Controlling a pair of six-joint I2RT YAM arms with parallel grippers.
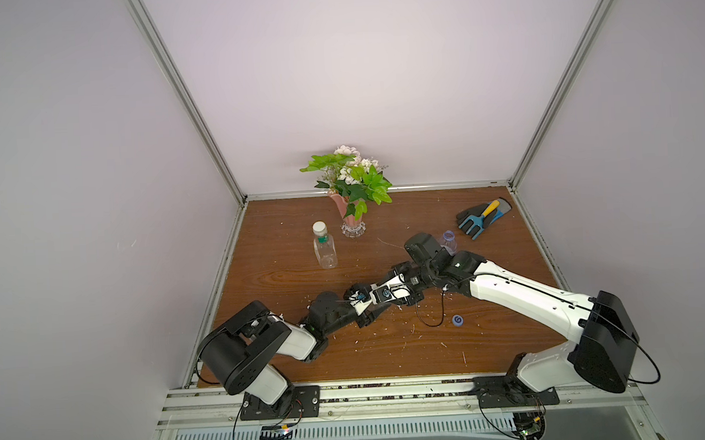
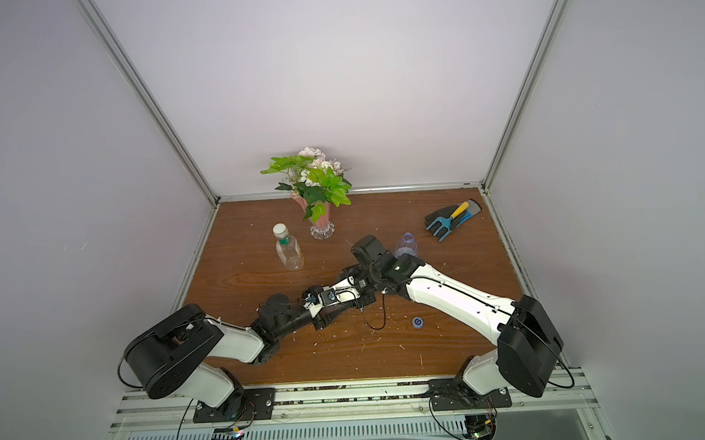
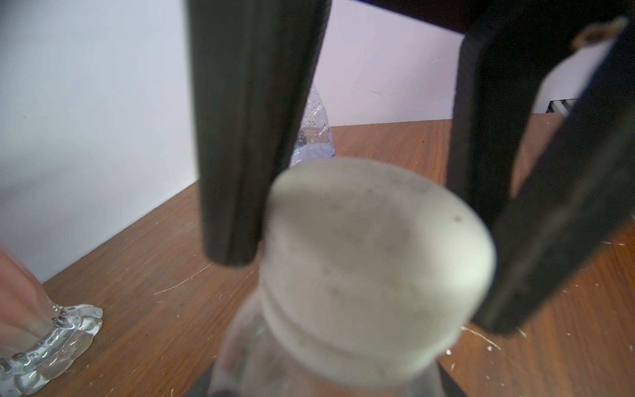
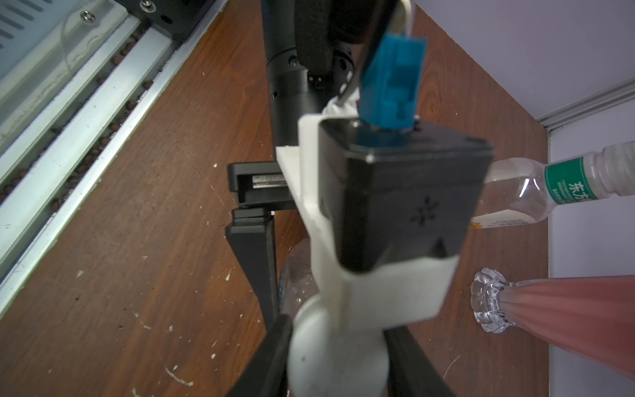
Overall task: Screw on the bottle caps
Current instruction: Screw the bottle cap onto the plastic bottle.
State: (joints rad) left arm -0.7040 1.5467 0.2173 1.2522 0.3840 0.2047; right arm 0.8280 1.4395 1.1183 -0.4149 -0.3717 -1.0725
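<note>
- Left of the pink flower vase [image 1: 348, 215], your squarish bottle [image 1: 325, 253] stands upright: green neck ring, white screw cap [image 1: 319, 228] on.
- It holds white flowers [image 1: 349, 159], green leaves [image 1: 371, 182].
- Before the vase, right gripper pinches a smudged white cap [image 3: 374, 240] atop a clear bottle [image 3: 240, 347]; left gripper clamps that bottle.
- Right of the vase: blue-labelled bottle [image 2: 406, 249], neck open; farther forward, blue swirl cap [image 1: 458, 320] lies loose.

Right gripper [image 4: 331, 350] clamped just above left gripper [image 1: 363, 303], arms inward
</note>
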